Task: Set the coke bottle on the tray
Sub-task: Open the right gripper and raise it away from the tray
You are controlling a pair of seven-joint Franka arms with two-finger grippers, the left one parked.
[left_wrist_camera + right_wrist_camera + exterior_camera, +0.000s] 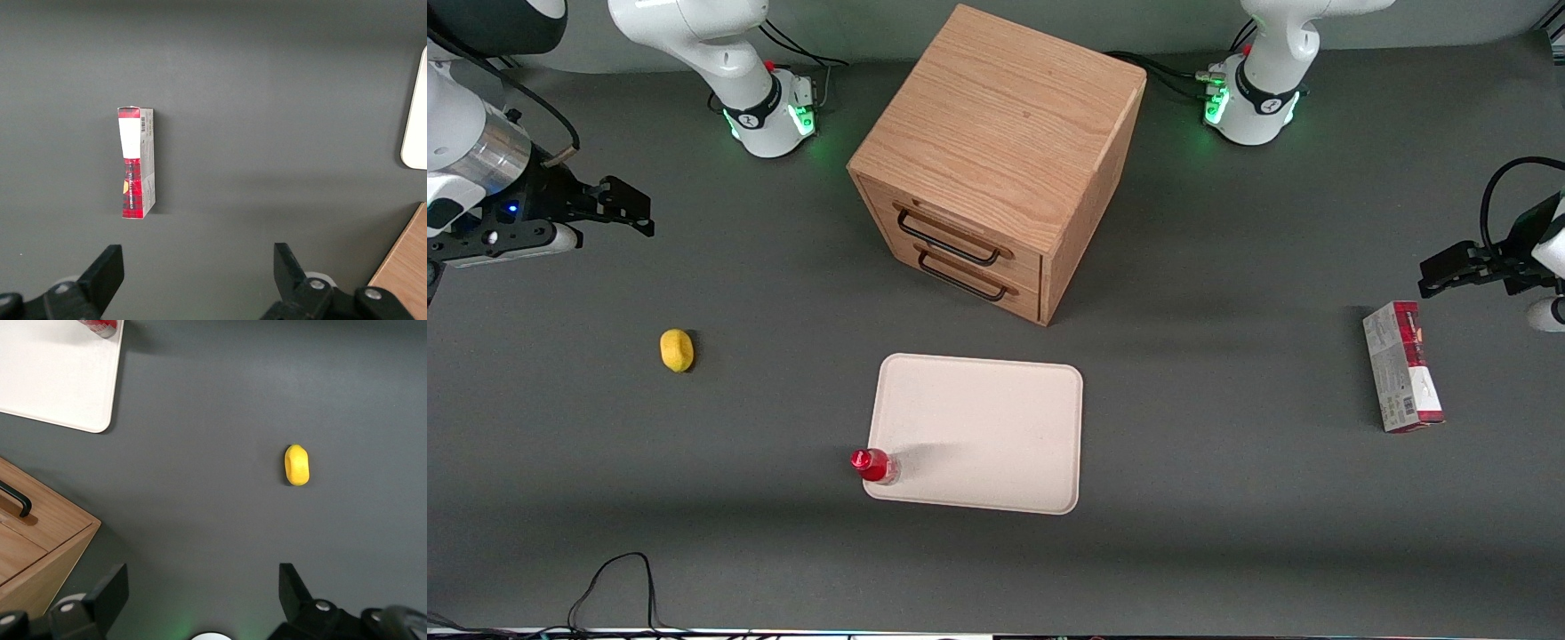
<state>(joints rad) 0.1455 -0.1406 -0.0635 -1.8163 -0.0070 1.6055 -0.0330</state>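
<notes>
Front view: coke bottle (874, 465) is standing upright on the tray (996, 427) corner; gripper (624, 204) is hovering well apart, fingers spread wide, holding nothing.

Light was even, overhead and soft; all views sharp, no glare. Cabinet (996, 160) threw a broad faint shadow toward the parked arm's end. Bottle (874, 465) cast a short smear across the tray (996, 427). Gripper (609, 209) unblurred above the table, jaws apart.

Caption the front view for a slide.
Coke bottle upright on tray corner; open end effector away near table edge.
</notes>
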